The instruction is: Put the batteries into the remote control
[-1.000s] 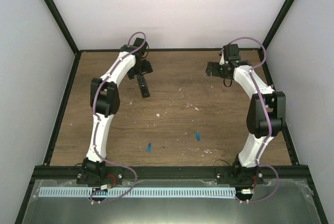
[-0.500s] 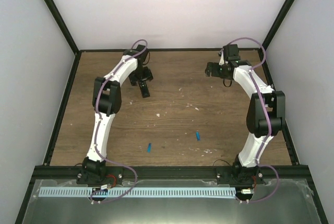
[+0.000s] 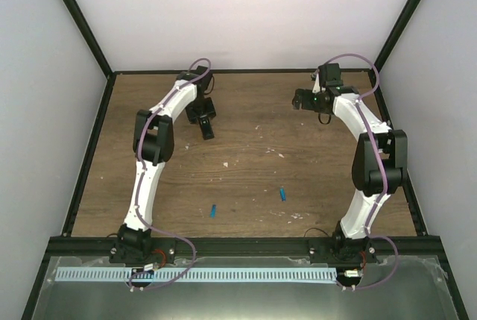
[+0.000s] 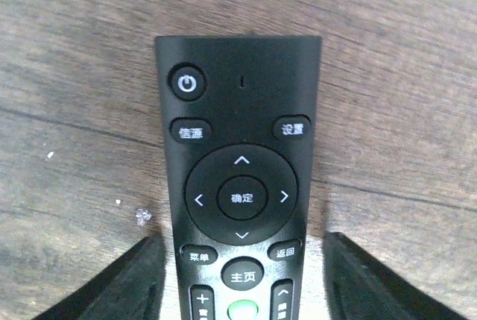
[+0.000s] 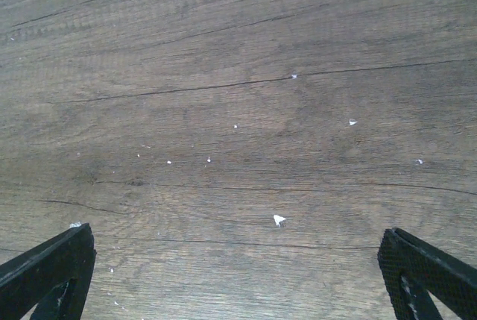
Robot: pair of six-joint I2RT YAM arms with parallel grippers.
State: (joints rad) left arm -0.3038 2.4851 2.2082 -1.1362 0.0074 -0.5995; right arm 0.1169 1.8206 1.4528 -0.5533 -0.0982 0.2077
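The left claw (image 4: pixel 240 239) stands open astride the remote control (image 4: pixel 240 148). In the left wrist view its two dark fingers (image 4: pixel 138 283) rise from the lower corners, one on each side of the black body, and a pale strip of table shows between each finger and the remote's edge. It does not seem to be touching yet. The remote's long axis runs straight up the frame, with the power button toward the top, so the jaws lie across its narrow width. That looks like the right way to pinch it. Its button face is up, so I judge it must be turned over before any cell can go in.

In the top view the remote sits in the upper left of the table (image 3: pixel 253 163), just below the left claw and slanting slightly toward the lower right. The right claw (image 5: pixel 237 234) is spread wide over bare wood in the upper right, with nothing between its fingers.

The batteries (image 3: pixel 213 210) lie well apart from both claws in the lower middle of the top view. The second battery (image 3: pixel 282 194) is right of centre, on the right arm's side.

The surface is brown wood grain dotted with pale specks (image 5: pixel 279 220), and plain white walls (image 3: pixel 246 14) with dark corner posts enclose it.
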